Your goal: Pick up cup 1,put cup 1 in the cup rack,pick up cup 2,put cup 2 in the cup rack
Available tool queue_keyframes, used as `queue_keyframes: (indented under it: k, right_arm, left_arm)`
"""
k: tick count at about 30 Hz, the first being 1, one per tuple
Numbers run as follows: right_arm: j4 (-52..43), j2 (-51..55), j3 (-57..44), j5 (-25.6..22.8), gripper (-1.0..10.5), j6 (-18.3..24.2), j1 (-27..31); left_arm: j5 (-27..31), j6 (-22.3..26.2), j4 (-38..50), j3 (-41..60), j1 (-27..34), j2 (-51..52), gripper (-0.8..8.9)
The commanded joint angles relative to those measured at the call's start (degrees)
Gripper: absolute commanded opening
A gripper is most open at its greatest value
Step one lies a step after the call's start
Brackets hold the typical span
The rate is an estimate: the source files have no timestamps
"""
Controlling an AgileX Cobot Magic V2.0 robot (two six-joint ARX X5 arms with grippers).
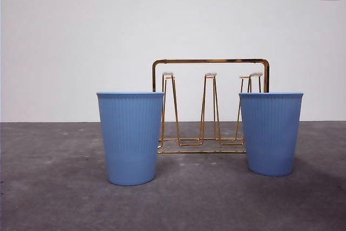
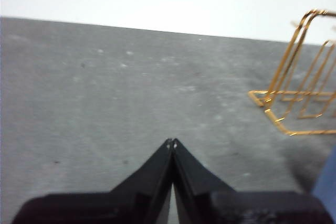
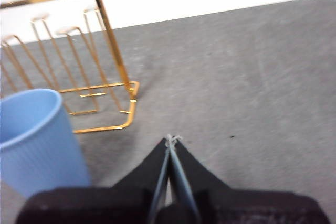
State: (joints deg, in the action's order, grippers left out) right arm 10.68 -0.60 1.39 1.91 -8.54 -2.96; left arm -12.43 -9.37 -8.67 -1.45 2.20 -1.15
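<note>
Behind both upright blue cups point(image 1: 131, 136) point(image 1: 270, 132), at twelve o'clock, stands the cup rack point(image 1: 211, 106); left gripper point(image 2: 171, 142) and right gripper point(image 3: 172, 139), both closed and empty, should open wide before taking a rim

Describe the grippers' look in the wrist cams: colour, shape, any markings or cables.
Left gripper: two matte black jaws, broad at the base and tapering to a sharp wedge, with tiny pale specks at the tips. Right gripper: the same black wedge, with pale inner edges along the seam and a whitish tip. No cables, labels or markings visible on either.

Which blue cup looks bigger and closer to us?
The left blue cup. Its base sits lower in the front view than the right blue cup, so it's nearer.
</note>
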Motion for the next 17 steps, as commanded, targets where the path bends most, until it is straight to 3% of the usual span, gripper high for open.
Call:
queue_keyframes:
  k: [1, 6, 12, 17]
  right_arm:
    - [-0.4, 0.1, 1.7, 1.4, -0.1, -7.8, 0.0]
    - [0.3, -0.9, 8.3, 1.7, -0.1, -8.5, 0.0]
    - [9.6, -8.0, 20.9, 5.5, -0.1, -8.5, 0.0]
    - [22.6, -17.7, 33.9, 11.8, -0.1, -3.1, 0.0]
  left_arm:
    - [-1.6, -4.8, 0.0, -2.5, 0.2, -0.2, -0.06]
    - [-1.9, -6.8, -4.6, -8.6, 0.1, -1.5, -0.06]
    - [-8.9, -6.9, -10.3, -17.7, 0.1, -6.2, -0.06]
    - [-15.1, -6.1, -16.7, -26.3, 0.1, -12.0, -0.06]
